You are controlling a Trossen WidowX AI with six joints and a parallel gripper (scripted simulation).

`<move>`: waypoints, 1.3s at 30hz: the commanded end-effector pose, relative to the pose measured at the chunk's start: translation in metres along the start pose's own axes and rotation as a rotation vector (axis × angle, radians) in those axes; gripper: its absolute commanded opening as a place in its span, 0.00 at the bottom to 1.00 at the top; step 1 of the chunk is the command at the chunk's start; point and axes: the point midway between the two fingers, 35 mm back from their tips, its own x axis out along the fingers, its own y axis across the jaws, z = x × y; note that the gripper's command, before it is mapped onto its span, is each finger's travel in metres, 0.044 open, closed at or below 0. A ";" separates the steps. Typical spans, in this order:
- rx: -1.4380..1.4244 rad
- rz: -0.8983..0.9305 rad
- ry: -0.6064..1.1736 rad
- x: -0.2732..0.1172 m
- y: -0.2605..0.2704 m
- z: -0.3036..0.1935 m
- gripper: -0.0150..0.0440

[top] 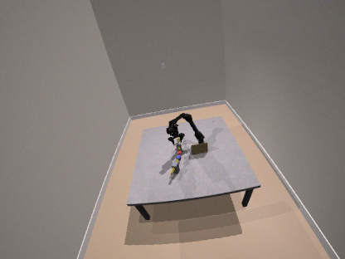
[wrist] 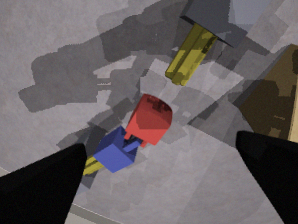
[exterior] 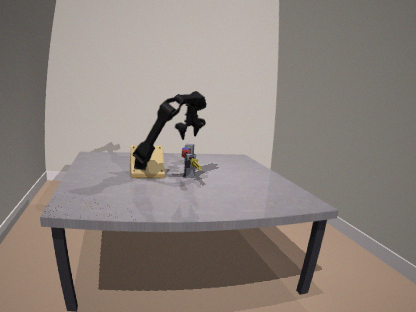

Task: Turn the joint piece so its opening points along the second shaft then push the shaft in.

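Observation:
The red joint piece is hinged to a blue part on the fixed yellow shaft. In the wrist view its opening faces up and right, roughly along the second yellow shaft. A gap separates the shaft's end from the opening. That shaft comes out of a dark grey block. My gripper is open and empty, above the joint piece and the second shaft, touching neither. The exact tilt of the opening cannot be told.
The arm's tan base plate stands on the grey table beside the shafts and blocks. In the wrist view it shows at the right edge. Shadows of the arm fall across the table around the blocks.

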 end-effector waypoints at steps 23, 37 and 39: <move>0.569 0.057 0.239 0.017 -0.030 0.042 1.00; 0.220 0.099 0.094 -0.019 -0.088 0.173 1.00; 0.159 0.092 0.067 -0.025 -0.105 0.192 1.00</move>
